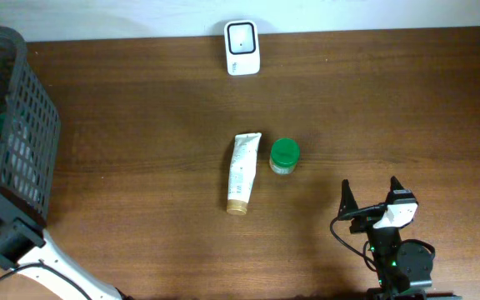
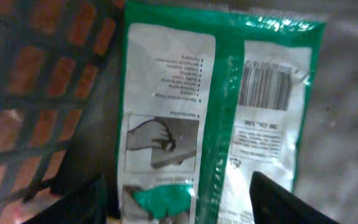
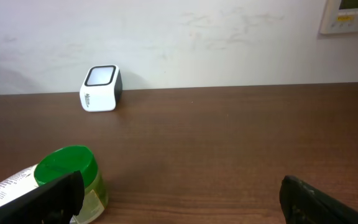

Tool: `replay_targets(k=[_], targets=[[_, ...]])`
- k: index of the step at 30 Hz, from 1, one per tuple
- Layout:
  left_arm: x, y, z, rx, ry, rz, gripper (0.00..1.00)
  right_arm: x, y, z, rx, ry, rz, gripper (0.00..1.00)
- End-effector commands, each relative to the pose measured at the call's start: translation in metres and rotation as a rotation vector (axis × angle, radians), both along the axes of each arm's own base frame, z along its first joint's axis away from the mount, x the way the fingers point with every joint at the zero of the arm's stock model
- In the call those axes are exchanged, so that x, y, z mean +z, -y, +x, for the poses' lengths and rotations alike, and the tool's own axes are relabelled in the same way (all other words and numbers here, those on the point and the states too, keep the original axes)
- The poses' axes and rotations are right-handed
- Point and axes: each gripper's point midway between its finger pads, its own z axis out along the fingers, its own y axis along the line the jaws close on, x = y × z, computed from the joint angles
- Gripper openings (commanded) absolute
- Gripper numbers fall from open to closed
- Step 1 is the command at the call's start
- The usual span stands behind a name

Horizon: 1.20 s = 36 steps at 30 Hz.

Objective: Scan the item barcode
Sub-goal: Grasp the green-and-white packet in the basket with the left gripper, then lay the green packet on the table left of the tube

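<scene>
The green-and-white plastic packet (image 2: 185, 93) seems not yet pinched or scanned, and the left tool (image 2: 176, 190) is seen partly open and the right tool (image 1: 371, 190) spread wide

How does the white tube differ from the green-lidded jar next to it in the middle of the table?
The white tube lies flat on its side, while the green-lidded jar stands upright. The tube is long and slim; the jar is short and round. The tube ends in a tan cap; the jar has a bright green lid. Both rest side by side on the brown table.
</scene>
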Motion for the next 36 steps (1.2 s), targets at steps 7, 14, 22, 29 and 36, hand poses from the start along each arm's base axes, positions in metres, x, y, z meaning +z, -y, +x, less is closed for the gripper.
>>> replay_targets(k=[7,14,22,29,36], targets=[[-0.043,-0.016,-0.012,0.015,-0.118,0.031,0.70,-0.003,0.000,0.000,0.000,-0.004,0.004,0.98],[-0.088,0.014,-0.003,-0.045,-0.107,-0.145,0.60,-0.003,0.000,0.000,0.000,-0.004,0.004,0.98],[-0.001,0.016,0.024,-0.027,0.075,-0.108,0.00,-0.003,0.000,0.000,0.000,-0.004,0.004,0.98],[0.240,0.053,-0.002,-0.021,0.494,0.109,0.00,-0.003,0.000,0.000,0.000,-0.004,0.004,0.99],[0.345,0.255,-0.038,-0.339,0.767,-0.332,0.00,-0.003,0.000,0.000,0.000,-0.004,0.004,0.98]])
